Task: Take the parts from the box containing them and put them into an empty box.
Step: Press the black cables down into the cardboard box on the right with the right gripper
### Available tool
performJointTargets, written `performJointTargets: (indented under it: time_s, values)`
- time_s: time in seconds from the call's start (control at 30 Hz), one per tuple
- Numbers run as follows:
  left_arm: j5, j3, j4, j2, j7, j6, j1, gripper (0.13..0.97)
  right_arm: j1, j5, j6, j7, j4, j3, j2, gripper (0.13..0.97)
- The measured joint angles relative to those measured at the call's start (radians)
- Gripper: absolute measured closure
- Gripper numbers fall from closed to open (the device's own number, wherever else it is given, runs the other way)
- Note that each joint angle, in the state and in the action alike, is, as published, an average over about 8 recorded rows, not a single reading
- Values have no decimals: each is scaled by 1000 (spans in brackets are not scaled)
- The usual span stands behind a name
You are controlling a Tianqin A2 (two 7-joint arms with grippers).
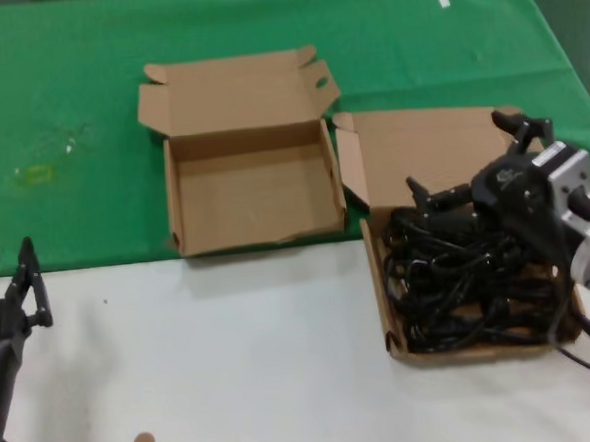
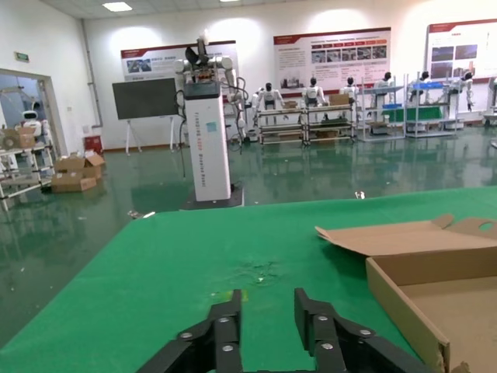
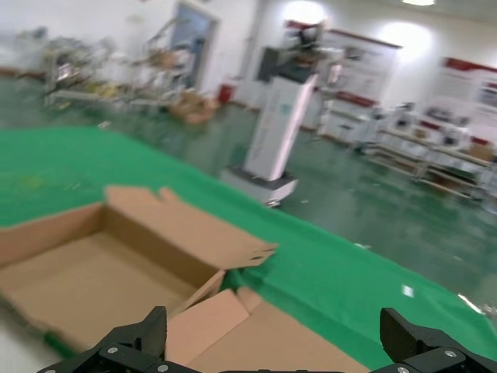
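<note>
Our right claw (image 1: 467, 160) hangs spread wide over the parts (image 1: 468, 270), holding nothing; they fill the box containing them (image 1: 421, 148) near the table's (image 1: 244, 364) right edge. The empty box (image 1: 246, 159) sits just beside it. Our left claw (image 1: 8, 274) waits, slightly parted, at the left front corner.

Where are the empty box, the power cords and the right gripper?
empty box (image 1: 244, 199): head view, bare floor.
power cords (image 1: 459, 286): head view, middle of tangle.
right gripper (image 1: 467, 160): head view, between open fingertips.

Head view looks down; wrist views face outward, sharing the empty box (image 1: 246, 149).
</note>
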Motion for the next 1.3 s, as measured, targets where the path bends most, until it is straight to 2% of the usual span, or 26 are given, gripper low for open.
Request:
performJointTargets:
  time_s: [0.13, 0.2, 0.3, 0.4, 0.53, 0.63, 0.9, 1.07, 1.3]
  values:
    - [0, 0, 0, 0, 0, 0, 0, 800, 142, 32, -53, 21, -21, -169, 112, 129]
    - [0, 0, 0, 0, 0, 0, 0, 814, 213, 12, -97, 56, -33, -246, 159, 129]
    - [0, 0, 0, 0, 0, 0, 0, 856, 302, -66, -187, 140, -51, -328, 214, 129]
    - [0, 0, 0, 0, 0, 0, 0, 899, 361, -177, -302, 235, -62, -363, 252, 129]
    - [0, 0, 0, 0, 0, 0, 0, 913, 409, -305, -472, 320, -66, -357, 283, 129]
    - [0, 0, 0, 0, 0, 0, 0, 923, 434, -375, -604, 340, -72, -336, 292, 129]
    - [0, 0, 0, 0, 0, 0, 0, 953, 460, -510, -903, 270, -138, -246, 243, 129]
    - [0, 0, 0, 0, 0, 0, 0, 953, 457, -574, -1005, 202, -205, -192, 184, 129]
    - [0, 0, 0, 0, 0, 0, 0, 953, 445, -647, -1059, 133, -290, -125, 103, 162]
